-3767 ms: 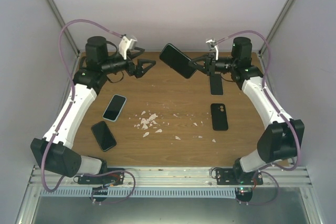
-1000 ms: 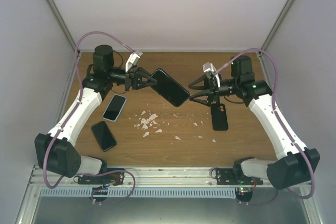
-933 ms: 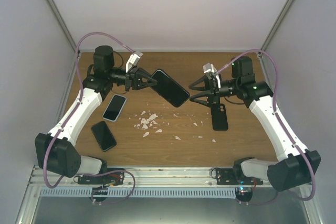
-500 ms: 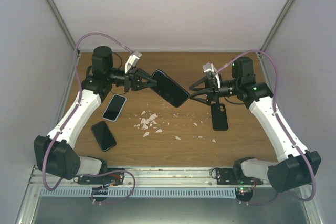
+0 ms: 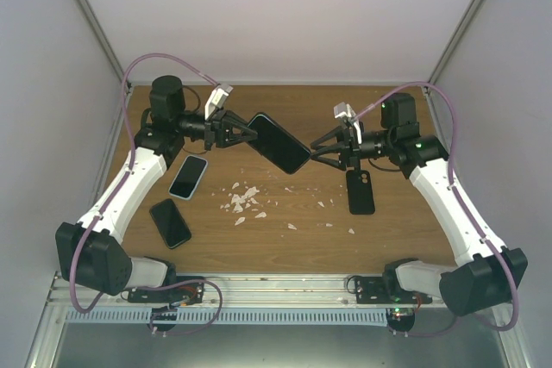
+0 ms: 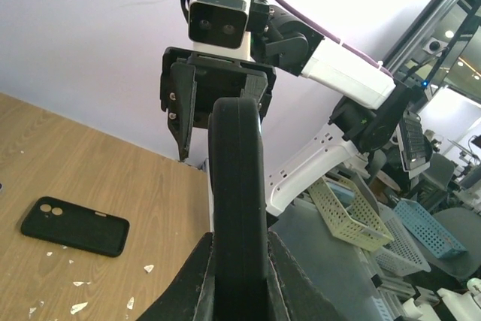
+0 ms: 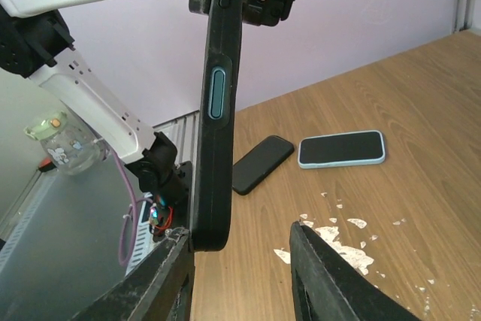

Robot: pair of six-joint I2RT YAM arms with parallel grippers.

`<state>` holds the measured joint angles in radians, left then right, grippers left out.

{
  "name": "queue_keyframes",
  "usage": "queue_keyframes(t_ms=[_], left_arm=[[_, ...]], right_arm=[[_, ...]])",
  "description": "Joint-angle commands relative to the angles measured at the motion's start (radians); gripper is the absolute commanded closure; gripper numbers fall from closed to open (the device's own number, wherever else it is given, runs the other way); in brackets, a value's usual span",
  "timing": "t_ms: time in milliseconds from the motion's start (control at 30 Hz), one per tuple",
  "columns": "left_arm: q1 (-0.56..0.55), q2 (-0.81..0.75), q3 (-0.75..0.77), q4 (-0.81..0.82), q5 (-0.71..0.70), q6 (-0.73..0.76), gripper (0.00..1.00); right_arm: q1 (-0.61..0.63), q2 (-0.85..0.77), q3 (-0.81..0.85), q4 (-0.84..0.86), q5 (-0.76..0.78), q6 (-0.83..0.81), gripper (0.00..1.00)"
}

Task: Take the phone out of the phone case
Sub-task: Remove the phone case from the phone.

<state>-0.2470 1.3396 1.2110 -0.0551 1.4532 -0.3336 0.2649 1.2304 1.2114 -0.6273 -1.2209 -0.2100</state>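
Observation:
A phone in a black case [image 5: 278, 142] hangs tilted in the air above the middle of the table. My left gripper [image 5: 244, 134] is shut on its left end, with the case edge pinched between both fingers [image 6: 239, 249]. My right gripper [image 5: 321, 152] straddles the phone's other end. In the right wrist view the phone [image 7: 216, 110] rests against the left finger [image 7: 174, 264], and a wide gap separates it from the right finger [image 7: 319, 268]. The right gripper [image 7: 242, 242] is open.
An empty black case [image 5: 360, 190] lies on the wood under the right arm. A light-blue-cased phone [image 5: 188, 177] and a black phone [image 5: 170, 222] lie at the left. White crumbs [image 5: 243, 202] are scattered near the centre.
The right gripper's jaws have opened around the phone's free end. The left gripper has held the phone in nearly the same spot.

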Motion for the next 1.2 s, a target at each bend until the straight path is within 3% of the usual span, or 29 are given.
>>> queue_keyframes(t_ms=[0, 400, 1167], left_arm=[[-0.027, -0.029, 0.001, 0.123, 0.105, -0.056, 1.0], [-0.054, -0.013, 0.023, 0.137, 0.171, -0.073, 1.0], [-0.083, -0.008, 0.055, 0.063, 0.217, -0.003, 1.0]], right_arm=[[0.0, 0.011, -0.014, 0.036, 0.074, 0.014, 0.66], [-0.001, 0.014, -0.016, 0.054, 0.123, 0.037, 0.82], [-0.031, 0.009, -0.038, 0.098, 0.068, 0.09, 0.99]])
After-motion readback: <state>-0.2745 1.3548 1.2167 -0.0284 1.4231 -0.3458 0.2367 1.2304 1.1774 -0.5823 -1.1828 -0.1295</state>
